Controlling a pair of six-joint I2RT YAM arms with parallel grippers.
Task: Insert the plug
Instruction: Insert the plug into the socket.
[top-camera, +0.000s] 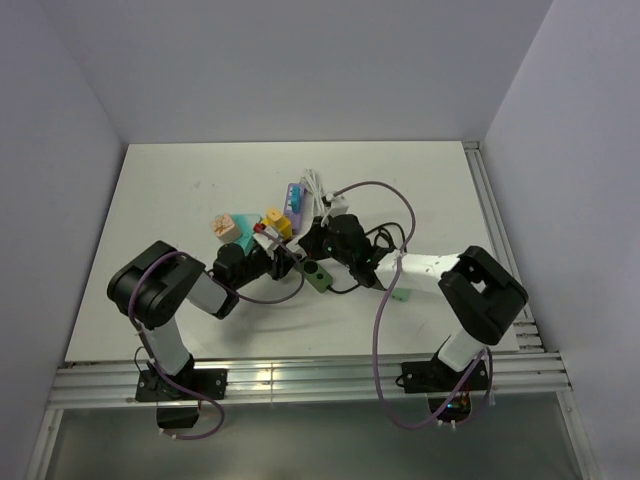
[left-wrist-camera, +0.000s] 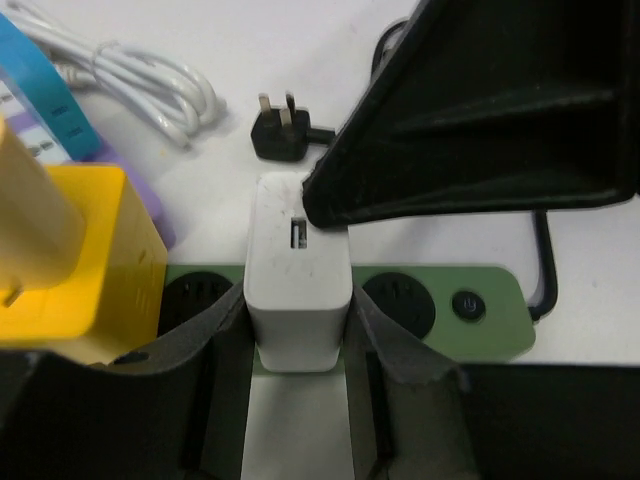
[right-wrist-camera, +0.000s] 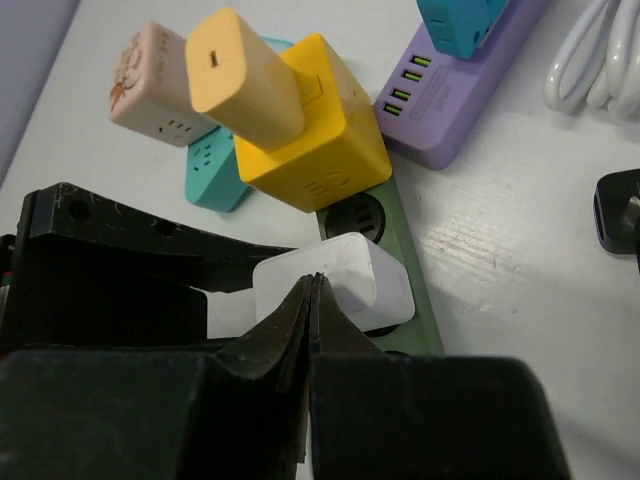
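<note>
Spanning the whole workspace, the white flat table (top-camera: 200, 180) carries a cluster of power gear at its centre. Both black-and-white arms reach in from the near edge, the left arm (top-camera: 160, 290) from the left and the right arm (top-camera: 480, 290) from the right, meeting over the cluster.

The green plastic power strip (left-wrist-camera: 490, 320) lies flat near the table centre, with round sockets and a power button on top. The purple USB power strip (right-wrist-camera: 470, 100) lies farther back and has a blue adapter (right-wrist-camera: 460, 20) on it.

The left gripper (left-wrist-camera: 298, 320) is clamped on the white square plug adapter (left-wrist-camera: 298, 290), one finger on each side face. The right gripper (right-wrist-camera: 311, 295) has its fingers pressed together, tips touching the top of the white adapter.

That adapter stands upright on the green strip, between two of its sockets. Whether its pins are fully seated cannot be told.

The yellow cube adapter (right-wrist-camera: 330, 140) sits on the strip just beside the white one, with a paler yellow charger (right-wrist-camera: 245, 85) stuck into it. A teal adapter (right-wrist-camera: 215, 170) and a pink adapter (right-wrist-camera: 150, 90) lie to the left of the cube.

A coiled white cable (left-wrist-camera: 150, 80) lies on the far side. A black three-pin plug (left-wrist-camera: 282, 130) lies on the table just beyond the white adapter, pins up.
</note>
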